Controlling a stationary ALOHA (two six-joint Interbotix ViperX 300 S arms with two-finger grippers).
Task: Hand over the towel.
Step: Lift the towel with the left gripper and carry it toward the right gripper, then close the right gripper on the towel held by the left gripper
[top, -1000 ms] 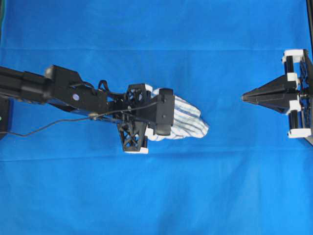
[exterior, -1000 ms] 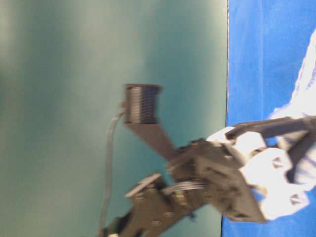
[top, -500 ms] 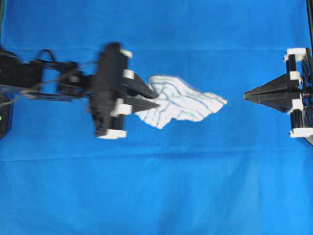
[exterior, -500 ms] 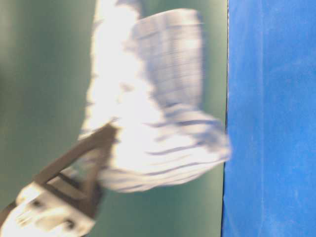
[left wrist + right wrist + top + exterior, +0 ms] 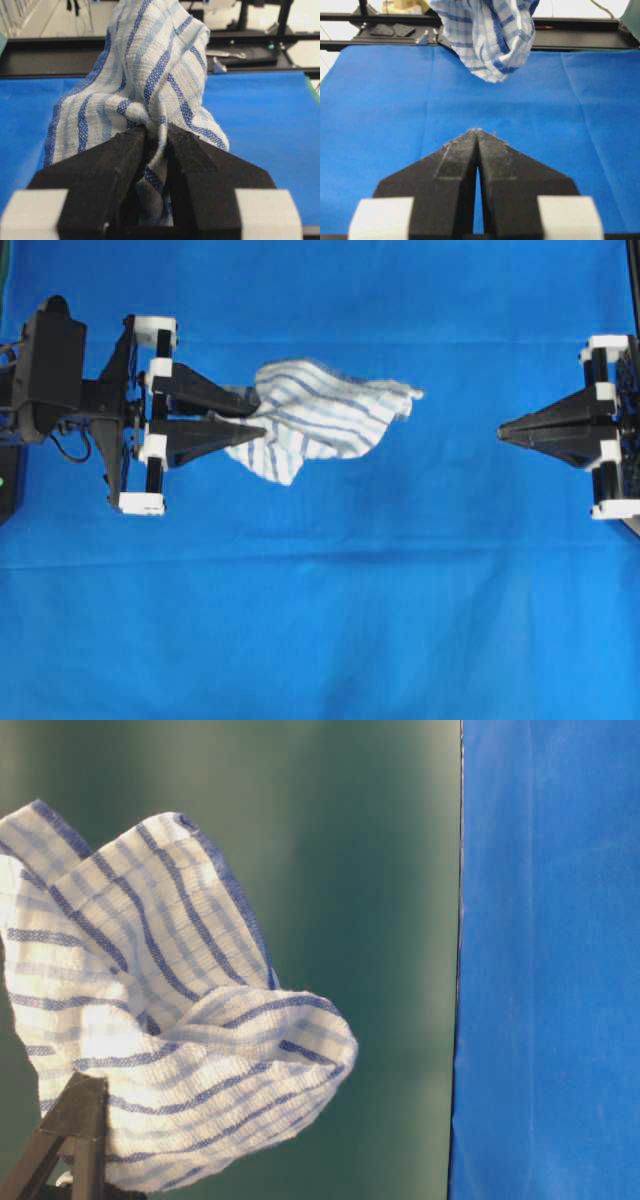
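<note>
The towel (image 5: 320,420) is soft woven cloth with a coarse, ribbed weave, white with blue stripes, matt and fuzzy at the edges. The blue cloth (image 5: 330,610) on the surface is smooth and matt, with faint creases. Both hands, left (image 5: 255,418) and right (image 5: 500,432), look like matt black plastic, grainy, with white plastic blocks.

Both arms are black. Each gripper carries tapered, wedge-shaped black fingers (image 5: 205,437) on white end blocks. Black cables trail the left arm (image 5: 45,380).
</note>
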